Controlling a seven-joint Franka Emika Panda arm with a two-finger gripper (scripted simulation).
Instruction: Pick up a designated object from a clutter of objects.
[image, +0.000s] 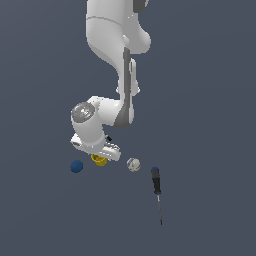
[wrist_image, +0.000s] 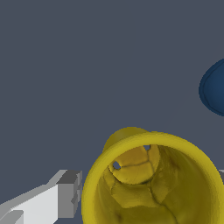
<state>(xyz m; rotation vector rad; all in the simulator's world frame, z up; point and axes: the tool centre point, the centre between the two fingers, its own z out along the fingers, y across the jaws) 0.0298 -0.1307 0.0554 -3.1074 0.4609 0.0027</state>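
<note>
The yellow cup fills the near part of the wrist view, its hollow inside facing the camera. In the exterior view the cup peeks out under the white hand, between two balls. My gripper is down over it and straddles it. One grey finger stands just off the cup's outer wall, and only a sliver of the other shows at the opposite rim. The gripper is still open around the cup. A small yellow bulge shows past the rim; I cannot tell what it is.
A blue ball lies close to the cup on the exterior view's left, and the blue ball also shows in the wrist view. A white-grey ball lies on the right. Farther right lies a black-handled screwdriver.
</note>
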